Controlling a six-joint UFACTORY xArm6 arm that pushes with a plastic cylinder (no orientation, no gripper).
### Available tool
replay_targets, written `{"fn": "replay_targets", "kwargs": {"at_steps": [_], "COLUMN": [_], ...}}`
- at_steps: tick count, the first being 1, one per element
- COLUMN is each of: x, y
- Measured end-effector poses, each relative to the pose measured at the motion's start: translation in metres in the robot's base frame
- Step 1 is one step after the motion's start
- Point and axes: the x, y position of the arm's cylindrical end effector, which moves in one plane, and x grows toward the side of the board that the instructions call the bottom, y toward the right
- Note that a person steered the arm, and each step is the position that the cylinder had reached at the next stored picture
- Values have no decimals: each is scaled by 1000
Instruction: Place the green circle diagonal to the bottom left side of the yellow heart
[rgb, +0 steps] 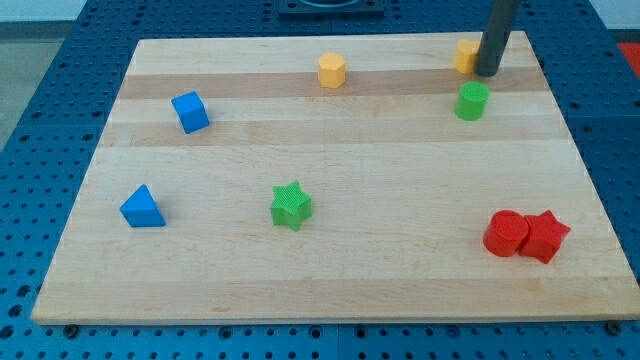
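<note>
The green circle (472, 101) sits near the view's top right of the wooden board. The yellow heart (465, 55) lies just above it at the top right edge, partly hidden by my rod. My tip (487, 73) rests between the two, touching the heart's right side and just above the green circle's upper right. The green circle is almost directly below the heart, a little to the right.
A yellow hexagon (332, 71) is at top centre. A blue cube (190, 112) and a blue triangle (142, 208) are at the left. A green star (291, 206) is at centre. A red circle (506, 233) and a red star (544, 236) touch at bottom right.
</note>
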Motion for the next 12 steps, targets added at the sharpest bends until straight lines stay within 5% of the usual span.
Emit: {"fn": "replay_targets", "kwargs": {"at_steps": [3,6,9,10,11,12], "x": [72,77,153,125,52,50], "y": [30,-57,-114,-116,-107,-107]}}
